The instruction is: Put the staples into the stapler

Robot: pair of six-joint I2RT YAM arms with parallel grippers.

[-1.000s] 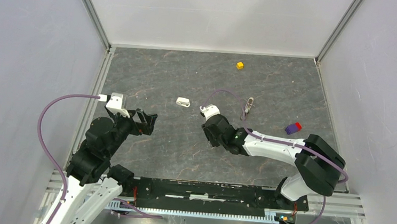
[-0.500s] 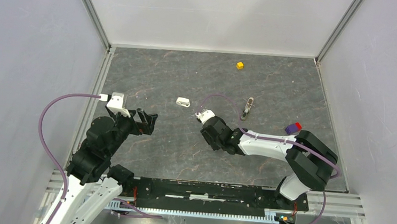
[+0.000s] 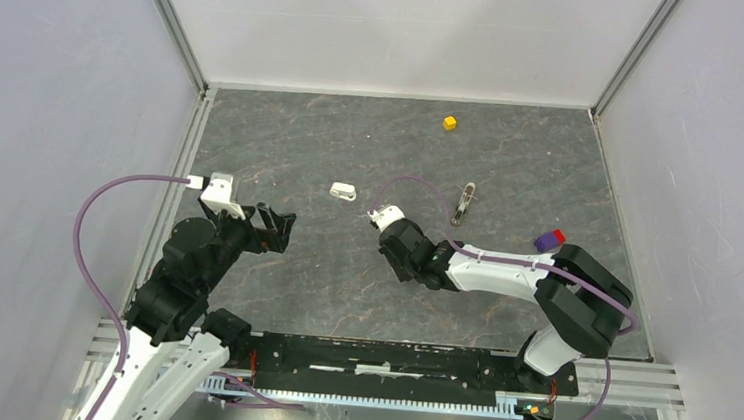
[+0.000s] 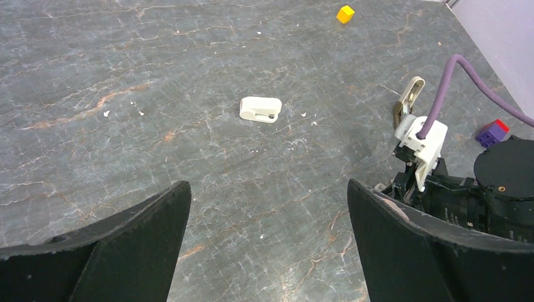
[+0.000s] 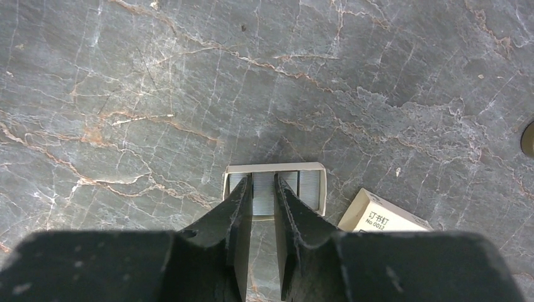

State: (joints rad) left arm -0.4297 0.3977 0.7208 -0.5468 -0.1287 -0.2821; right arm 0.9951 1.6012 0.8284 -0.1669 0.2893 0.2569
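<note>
1. The right pincer [image 5: 263, 179] points down at the bench [image 5: 126, 75]. Its two fingers are drawn close, with only a narrow slit between them.
2. The staples [image 5: 308, 187] lie flat directly under those fingertips, a silvery-grey block with a pale rim. A strip of the block shows through the slit. I cannot tell whether the fingers already press on it or only straddle it.
3. A little box with a printed label [image 5: 378, 220] sits just beside the staples, to the near right.
4. The stapler [image 3: 465, 203] lies on the bench to the right of this pincer and a little farther off, well apart from the staples. It looks hinged open, though it is too small to see the channel clearly.
5. A small white plastic piece [image 3: 343, 192] rests to the far left of the right pincer.
6. A yellow cube [image 3: 449, 123] sits near the far edge, and a purple and red block [image 3: 549, 240] sits to the right.
7. The left pincer [image 4: 267, 189] hovers over the left of the bench, spread wide and holding nothing.
8. The step in hand appears to be the pick-up of the staples, and nothing is loaded yet.
9. The next move likely calls for a firm, level pinch on the thin block. It then needs a straight lift and a carry to the right, lined up with the stapler's open channel.
</note>
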